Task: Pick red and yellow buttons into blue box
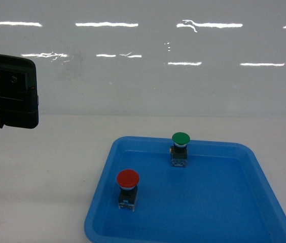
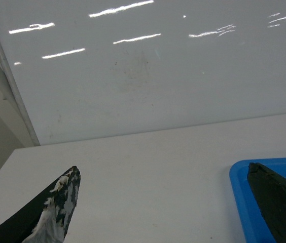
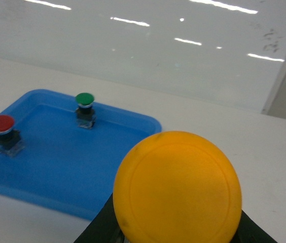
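Note:
The red button (image 1: pixel 128 178) stands upright in a shallow blue tray (image 1: pixel 219 202), near its front left; in the right wrist view the red button (image 3: pixel 1 124) is at far left. The yellow button (image 3: pixel 177 186) fills the right wrist view, cap toward the camera, with my right gripper (image 3: pixel 177 230) shut on its body; the black fingers (image 3: pixel 95 230) show beneath the cap. My left gripper (image 2: pixel 163 169) hangs open over bare table left of the tray, holding nothing. The blue box is the tray.
A green-capped button (image 1: pixel 180 139) stands at the tray's back middle. The left arm's black housing (image 1: pixel 12 91) hangs at the far left of the head view. A glossy white wall (image 1: pixel 143 55) runs behind the white table (image 1: pixel 41 172).

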You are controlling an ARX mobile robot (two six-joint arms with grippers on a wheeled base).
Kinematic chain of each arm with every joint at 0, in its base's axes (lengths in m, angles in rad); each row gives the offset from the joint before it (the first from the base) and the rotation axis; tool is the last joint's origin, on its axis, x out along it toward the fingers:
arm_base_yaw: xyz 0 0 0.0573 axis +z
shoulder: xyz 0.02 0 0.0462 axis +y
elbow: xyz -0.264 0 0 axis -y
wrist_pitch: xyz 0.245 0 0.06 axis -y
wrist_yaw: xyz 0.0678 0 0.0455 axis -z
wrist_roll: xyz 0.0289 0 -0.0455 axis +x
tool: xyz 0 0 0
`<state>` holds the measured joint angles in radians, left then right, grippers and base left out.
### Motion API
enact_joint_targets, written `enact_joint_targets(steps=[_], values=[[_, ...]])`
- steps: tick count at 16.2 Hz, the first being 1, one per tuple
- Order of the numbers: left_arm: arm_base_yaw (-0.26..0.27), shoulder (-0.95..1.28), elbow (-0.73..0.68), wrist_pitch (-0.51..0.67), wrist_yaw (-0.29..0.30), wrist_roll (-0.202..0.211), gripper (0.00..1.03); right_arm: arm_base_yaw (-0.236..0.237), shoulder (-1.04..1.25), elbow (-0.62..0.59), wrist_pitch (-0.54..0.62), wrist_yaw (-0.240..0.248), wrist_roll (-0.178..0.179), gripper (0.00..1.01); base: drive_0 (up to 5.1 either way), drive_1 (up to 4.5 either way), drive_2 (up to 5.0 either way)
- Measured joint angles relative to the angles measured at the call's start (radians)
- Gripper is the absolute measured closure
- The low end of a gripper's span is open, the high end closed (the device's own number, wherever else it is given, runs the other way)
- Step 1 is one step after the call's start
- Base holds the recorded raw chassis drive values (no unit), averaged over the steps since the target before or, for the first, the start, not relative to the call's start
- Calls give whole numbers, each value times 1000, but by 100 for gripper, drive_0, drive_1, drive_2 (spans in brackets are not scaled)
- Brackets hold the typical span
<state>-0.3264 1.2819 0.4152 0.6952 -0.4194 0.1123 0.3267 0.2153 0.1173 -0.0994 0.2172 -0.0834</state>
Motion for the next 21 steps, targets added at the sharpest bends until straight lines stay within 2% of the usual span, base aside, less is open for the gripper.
enact_joint_targets(steps=[1,4,6,8,11,15,20,21], values=[[0,0,0,0,0,0,5,-1,5,0,6,16,-3,76,0,0,0],[-9,0,0,-31,8,-8,5,0,5,0,2,18,-8,76,0,0,0],[-54,32,16,-79,21,-24,5,0,5,0,3,18,-8,76,0,0,0],[-111,137,121,-136,60,-53,5,0,5,0,3,18,-8,76,0,0,0],[-146,264,250,-229,95,-89,5,0,5,0,3,18,-8,76,0,0,0],[-151,484,444,-364,166,-197,5,0,5,0,3,18,-11,76,0,0,0],[-103,600,558,-450,242,-327,5,0,5,0,3,18,-12,76,0,0,0],[-80,652,576,-493,304,-420,5,0,5,0,2,18,-12,76,0,0,0]])
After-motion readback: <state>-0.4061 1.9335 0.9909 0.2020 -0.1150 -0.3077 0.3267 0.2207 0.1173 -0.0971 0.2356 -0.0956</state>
